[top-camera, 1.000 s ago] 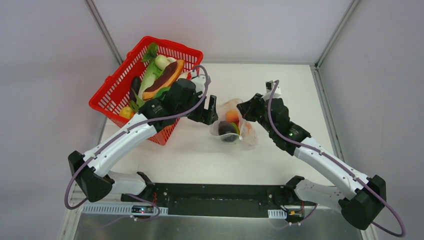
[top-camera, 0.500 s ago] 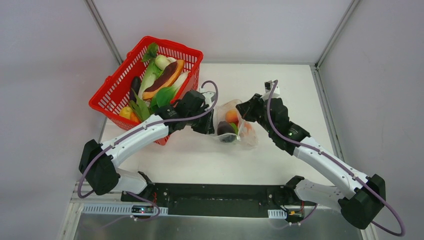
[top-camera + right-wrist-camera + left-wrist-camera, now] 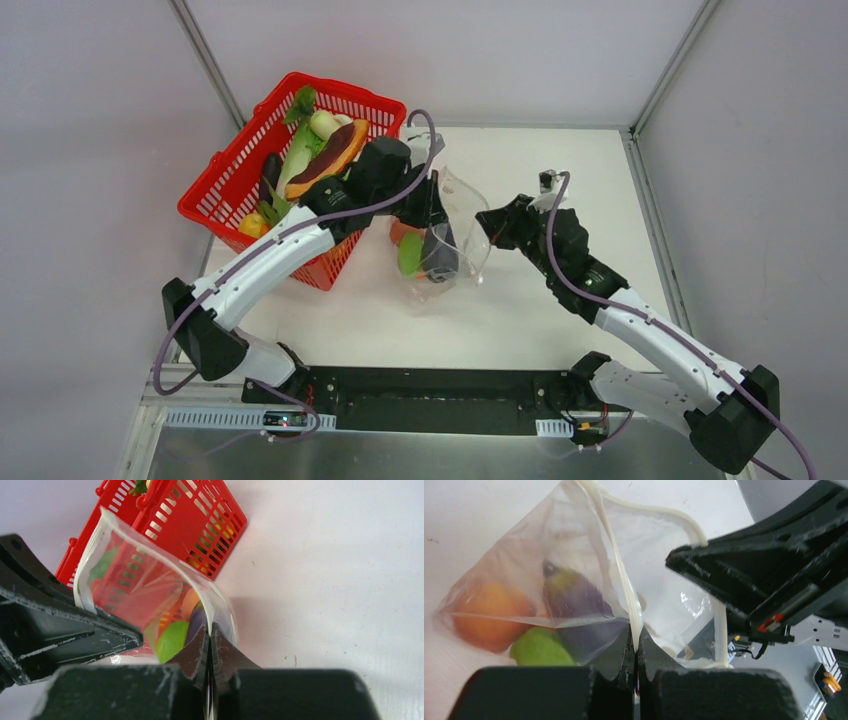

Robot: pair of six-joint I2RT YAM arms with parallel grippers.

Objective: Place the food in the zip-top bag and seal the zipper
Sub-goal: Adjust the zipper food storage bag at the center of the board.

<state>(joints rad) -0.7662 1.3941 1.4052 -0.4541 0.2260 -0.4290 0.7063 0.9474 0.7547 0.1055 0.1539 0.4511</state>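
We see the zip-top bag (image 3: 452, 250) slung between left claw (image 3: 635, 646) and right claw (image 3: 209, 632), each pinched tight on its zipper (image 3: 620, 575), food (image 3: 571, 600) inside.

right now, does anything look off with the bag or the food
Nothing spilled or torn. The bag hangs with its zipper gaping open, pinched by the left claw and right claw on opposite sides; an orange, eggplant and green piece sit inside. More food is still in the basket.
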